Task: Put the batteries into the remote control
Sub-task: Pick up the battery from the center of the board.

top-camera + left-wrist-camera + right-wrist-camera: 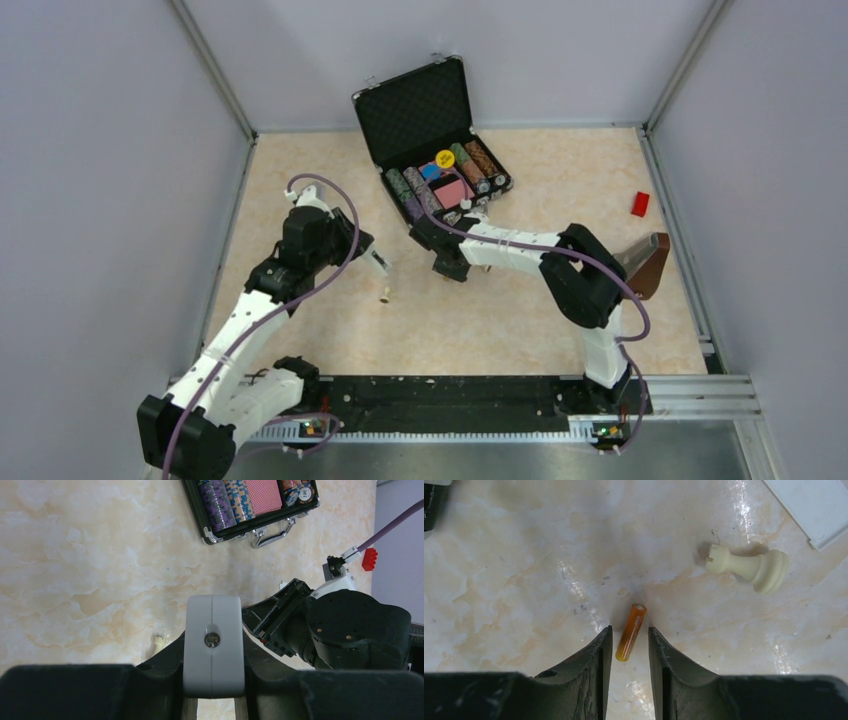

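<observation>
L pincer (214, 652) is clamped on the remote control (213, 625). R pincer (629, 630) is open, fingers either side of the orange battery (633, 622) on the worktop (514, 570).

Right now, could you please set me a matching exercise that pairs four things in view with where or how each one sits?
Things:
1. remote control
2. orange battery
3. cream chess piece
4. chip case

Places or states:
A. lying on its side on the table
B. lid open, at the far side of the table
C. clamped in the left gripper
D. flat on the table inside the open right gripper

Pairs: 1-C, 2-D, 3-A, 4-B
</observation>
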Controlling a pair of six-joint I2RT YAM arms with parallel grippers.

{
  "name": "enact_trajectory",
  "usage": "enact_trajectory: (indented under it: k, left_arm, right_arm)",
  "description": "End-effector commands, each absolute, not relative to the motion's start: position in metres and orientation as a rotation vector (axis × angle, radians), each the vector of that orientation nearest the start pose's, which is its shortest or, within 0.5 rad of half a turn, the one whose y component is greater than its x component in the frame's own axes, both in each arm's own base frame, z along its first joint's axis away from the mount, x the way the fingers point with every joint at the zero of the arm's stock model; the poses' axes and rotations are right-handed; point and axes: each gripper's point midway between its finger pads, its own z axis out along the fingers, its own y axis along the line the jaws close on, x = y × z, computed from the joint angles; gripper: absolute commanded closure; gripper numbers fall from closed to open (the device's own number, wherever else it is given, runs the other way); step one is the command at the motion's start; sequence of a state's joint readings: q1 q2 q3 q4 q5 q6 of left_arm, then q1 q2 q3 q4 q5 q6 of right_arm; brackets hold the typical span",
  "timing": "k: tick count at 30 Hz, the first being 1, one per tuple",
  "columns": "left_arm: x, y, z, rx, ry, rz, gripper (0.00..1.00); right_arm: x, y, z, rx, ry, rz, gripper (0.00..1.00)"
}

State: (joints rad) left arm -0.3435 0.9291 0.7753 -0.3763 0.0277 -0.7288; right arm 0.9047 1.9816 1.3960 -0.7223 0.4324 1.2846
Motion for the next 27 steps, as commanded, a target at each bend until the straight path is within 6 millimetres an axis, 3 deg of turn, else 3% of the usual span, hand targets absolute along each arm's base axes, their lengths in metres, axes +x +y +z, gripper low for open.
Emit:
enact_trajectory:
  k: [1, 5, 7, 10, 14, 19, 25, 27]
  left_arm:
    - [0.286, -0.133, 0.207, -0.374, 2.079, -0.663, 1.00]
    - [0.285, -0.134, 0.206, -0.368, 2.082, -0.675, 1.00]
    - [0.284, -0.138, 0.207, -0.345, 2.083, -0.695, 1.00]
    - [0.282, -0.152, 0.212, -0.259, 2.076, -0.778, 1.00]
    - [0.272, -0.186, 0.228, -0.048, 2.047, -0.989, 1.00]
    - [0.256, -0.222, 0.258, 0.159, 1.959, -1.271, 1.00]
    - [0.239, -0.241, 0.297, 0.388, 1.778, -1.441, 1.00]
    - [0.236, -0.242, 0.304, 0.428, 1.739, -1.443, 1.00]
  right_arm:
    - [0.294, 0.298, 0.028, 0.619, 2.549, -0.011, 0.70]
    - [0.292, 0.296, 0.021, 0.618, 2.567, -0.022, 0.80]
    - [0.293, 0.298, 0.022, 0.568, 2.576, -0.011, 1.00]
    - [0.298, 0.310, 0.038, 0.431, 2.585, 0.102, 1.00]
    - [0.301, 0.319, 0.086, 0.228, 2.497, 0.305, 1.00]
    - [0.295, 0.310, 0.154, -0.066, 2.345, 0.418, 1.00]
    - [0.270, 0.300, 0.245, -0.296, 2.050, 0.641, 1.00]
    - [0.255, 0.306, 0.271, -0.363, 1.956, 0.765, 1.00]
